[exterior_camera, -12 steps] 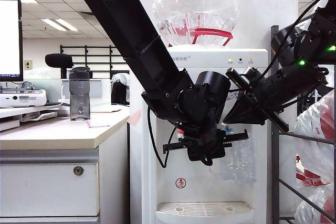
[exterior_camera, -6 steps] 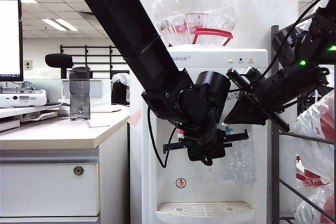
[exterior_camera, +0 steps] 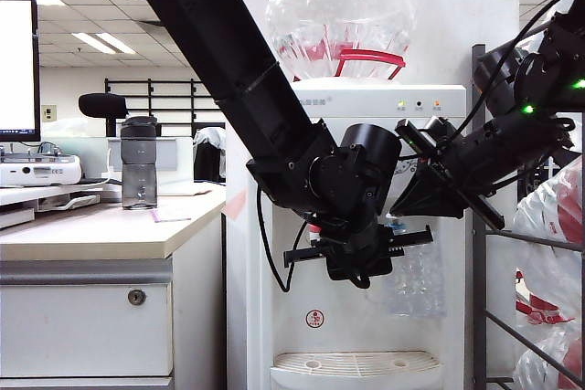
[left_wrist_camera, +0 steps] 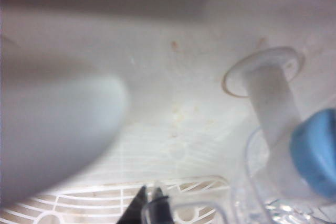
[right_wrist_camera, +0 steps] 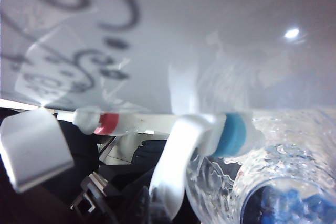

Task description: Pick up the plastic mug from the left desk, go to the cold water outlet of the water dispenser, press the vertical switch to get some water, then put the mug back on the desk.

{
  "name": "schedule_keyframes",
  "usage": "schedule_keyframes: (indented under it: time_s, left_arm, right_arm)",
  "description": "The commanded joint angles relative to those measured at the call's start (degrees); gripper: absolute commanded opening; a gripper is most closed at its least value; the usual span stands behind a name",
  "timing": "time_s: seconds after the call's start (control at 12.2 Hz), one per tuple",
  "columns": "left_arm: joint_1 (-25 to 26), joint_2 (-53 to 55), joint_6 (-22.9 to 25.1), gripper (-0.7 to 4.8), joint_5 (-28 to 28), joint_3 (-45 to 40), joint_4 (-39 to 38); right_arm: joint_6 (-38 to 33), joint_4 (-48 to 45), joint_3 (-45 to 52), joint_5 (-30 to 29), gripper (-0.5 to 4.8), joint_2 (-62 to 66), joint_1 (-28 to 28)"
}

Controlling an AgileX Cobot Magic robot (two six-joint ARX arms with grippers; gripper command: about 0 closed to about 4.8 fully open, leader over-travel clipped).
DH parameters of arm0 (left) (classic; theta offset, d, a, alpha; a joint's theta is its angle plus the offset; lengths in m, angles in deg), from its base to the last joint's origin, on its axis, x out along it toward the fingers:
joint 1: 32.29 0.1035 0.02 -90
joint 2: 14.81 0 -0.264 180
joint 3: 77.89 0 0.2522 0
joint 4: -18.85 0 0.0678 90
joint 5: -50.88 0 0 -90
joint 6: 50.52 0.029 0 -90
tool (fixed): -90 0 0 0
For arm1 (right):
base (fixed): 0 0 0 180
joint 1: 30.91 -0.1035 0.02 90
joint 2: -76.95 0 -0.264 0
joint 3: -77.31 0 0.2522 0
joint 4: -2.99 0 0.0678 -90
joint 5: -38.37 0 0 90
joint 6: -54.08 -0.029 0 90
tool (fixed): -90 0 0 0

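At the centre of the exterior frame, the left gripper (exterior_camera: 358, 267) was clamped on the plastic mug (exterior_camera: 413, 280), held under the cold water outlet (right_wrist_camera: 233, 134) of the water dispenser (exterior_camera: 384, 98). The right gripper (exterior_camera: 409, 191) sat beside the vertical switch (right_wrist_camera: 176, 161), apparently closed.

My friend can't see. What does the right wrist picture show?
A clear plastic mug sits under the cold water outlet with its blue collar, against the white water dispenser. Beside it is the red-collared tap; the right pincer itself isn't clearly visible.
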Motion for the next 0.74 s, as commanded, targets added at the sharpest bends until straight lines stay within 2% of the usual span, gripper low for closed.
schedule_keyframes:
  time_s: [0.08,0.41,0.74]
  left_arm:
    - [-0.3,-0.8,0.0,-0.07,1.1,0.2,2.8]
    - [-0.3,-0.8,0.0,-0.07,1.1,0.2,2.8]
    - [-0.3,-0.8,0.0,-0.07,1.1,0.2,2.8]
  right_arm:
    - [-1.3,1.3,-0.1,-0.6,-0.05,0.1,0.6]
    - [-7.5,2.5,-0.1,-0.4,-0.05,0.1,0.6]
    - [-8.7,2.6,-0.1,-0.5,-0.05,0.1,0.4]
